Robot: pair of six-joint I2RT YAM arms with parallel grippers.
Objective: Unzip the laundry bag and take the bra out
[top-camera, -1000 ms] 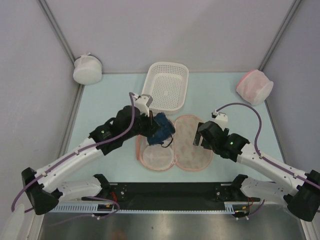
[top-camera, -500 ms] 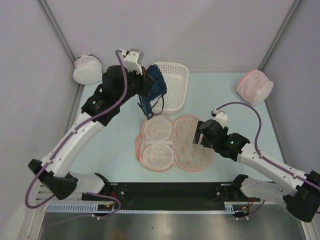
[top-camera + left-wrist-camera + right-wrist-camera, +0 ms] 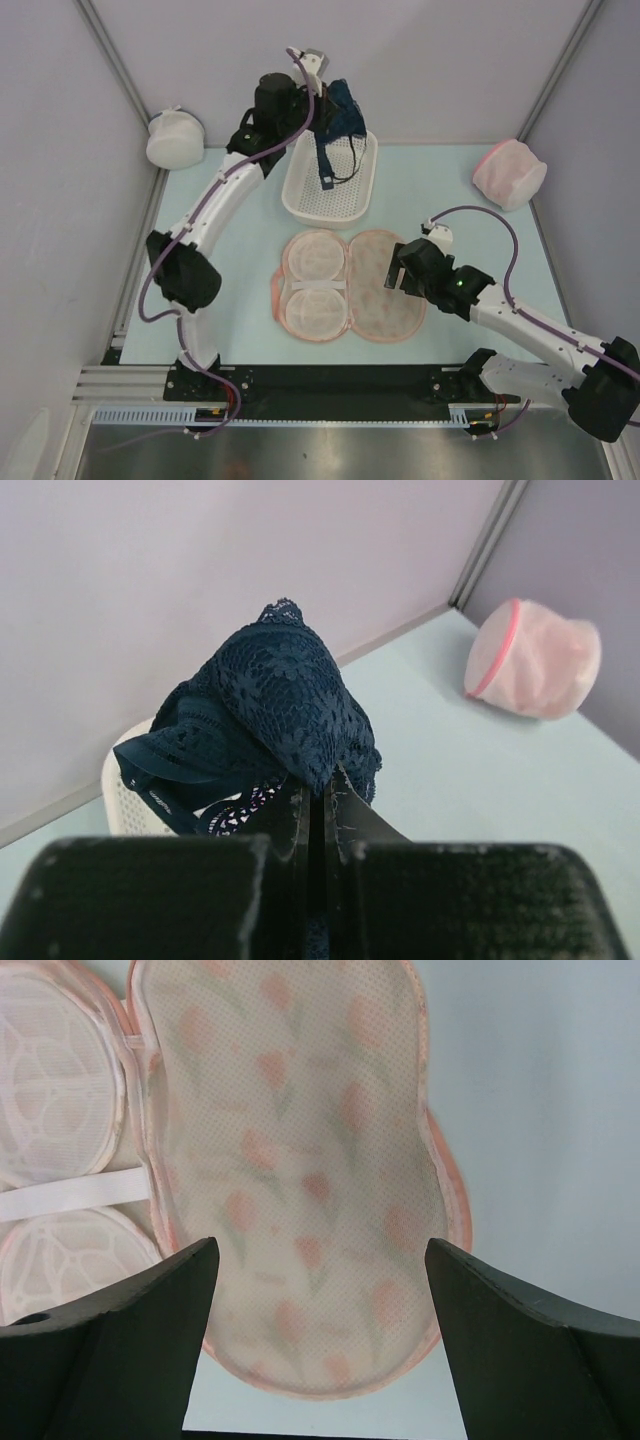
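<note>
Navy bra (image 3: 270, 710) pinched in left end effector (image 3: 318, 790), above basket (image 3: 350, 197) — laundry bag (image 3: 380, 290) splayed flat, right end effector (image 3: 320, 1260) wide apart

bra (image 3: 338, 106) dangling over basket (image 3: 350, 192), laundry bag (image 3: 382, 288) open

one bag (image 3: 382, 285), one bra (image 3: 337, 108), one basket (image 3: 345, 202), two pouches (image 3: 175, 141) (image 3: 510, 173)

1. The pale green counter (image 3: 220, 230) carries the laundry bag (image 3: 345, 285), spread open at its middle.
2. A white basket (image 3: 335, 208) sits just behind it.
3. A white mesh pouch (image 3: 175, 140) lies far left, and a pink-and-white mesh pouch (image 3: 509, 172) far right.
</note>
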